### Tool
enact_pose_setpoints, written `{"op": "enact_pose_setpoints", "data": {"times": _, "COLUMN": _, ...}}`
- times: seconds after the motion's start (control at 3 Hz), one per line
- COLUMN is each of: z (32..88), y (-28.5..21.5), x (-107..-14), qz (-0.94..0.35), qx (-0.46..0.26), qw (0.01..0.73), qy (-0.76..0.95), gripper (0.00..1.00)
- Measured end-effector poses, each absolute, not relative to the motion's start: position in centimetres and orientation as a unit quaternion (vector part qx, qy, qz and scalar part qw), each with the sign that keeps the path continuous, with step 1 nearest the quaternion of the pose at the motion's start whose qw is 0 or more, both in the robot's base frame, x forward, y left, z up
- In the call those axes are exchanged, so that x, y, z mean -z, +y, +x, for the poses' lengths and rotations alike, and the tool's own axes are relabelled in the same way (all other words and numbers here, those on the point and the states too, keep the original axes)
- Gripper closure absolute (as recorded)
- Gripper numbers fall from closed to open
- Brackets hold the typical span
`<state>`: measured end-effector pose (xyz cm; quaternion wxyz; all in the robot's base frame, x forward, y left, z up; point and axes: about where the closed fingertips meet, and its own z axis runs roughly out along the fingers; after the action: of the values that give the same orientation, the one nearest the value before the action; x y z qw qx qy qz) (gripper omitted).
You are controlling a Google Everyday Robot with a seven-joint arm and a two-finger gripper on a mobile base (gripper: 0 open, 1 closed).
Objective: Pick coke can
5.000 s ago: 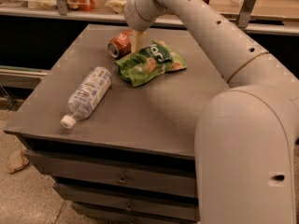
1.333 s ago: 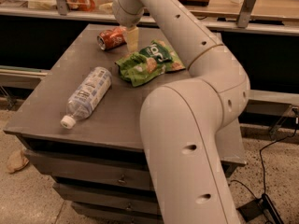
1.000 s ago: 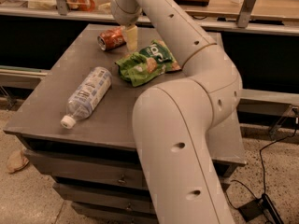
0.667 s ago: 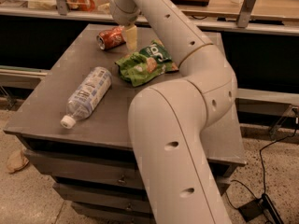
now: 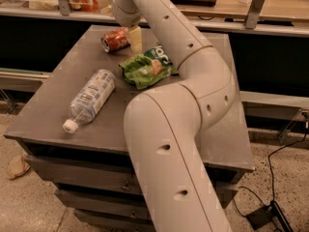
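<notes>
The coke can (image 5: pixel 114 39) is red-orange with a silver end and lies on its side at the far left of the grey table (image 5: pixel 58 95). My gripper (image 5: pixel 135 39) reaches down from the arm right next to the can's right side, touching or nearly touching it. The wrist hides part of the gripper.
A clear plastic water bottle (image 5: pixel 91 98) with a white cap lies on its side at the table's left front. A green snack bag (image 5: pixel 147 68) lies just right of the can, by the arm. My arm (image 5: pixel 169 144) fills the table's right half. A counter with shelves stands behind.
Since five seconds ago the can has shifted slightly up and left with the gripper beside it. The arm's elbow has swung to the left. Little has moved in the last second.
</notes>
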<state>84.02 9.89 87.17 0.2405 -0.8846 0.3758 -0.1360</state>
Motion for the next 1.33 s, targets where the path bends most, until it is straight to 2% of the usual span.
{"op": "enact_pose_setpoints", "data": {"times": 0.67, "z": 83.3, "y": 10.1, "x": -85.9, "qz": -0.896, "qx": 0.119, "qw": 0.213, "qy": 0.370, "gripper": 0.00}}
{"op": "enact_pose_setpoints", "data": {"times": 1.0, "z": 82.9, "y": 10.1, "x": -85.3, "qz": -0.900, "qx": 0.110, "qw": 0.204, "qy": 0.369, "gripper": 0.16}}
{"op": "enact_pose_setpoints", "data": {"times": 1.33, "z": 82.5, "y": 10.0, "x": -85.0, "qz": -0.903, "qx": 0.102, "qw": 0.195, "qy": 0.369, "gripper": 0.47}}
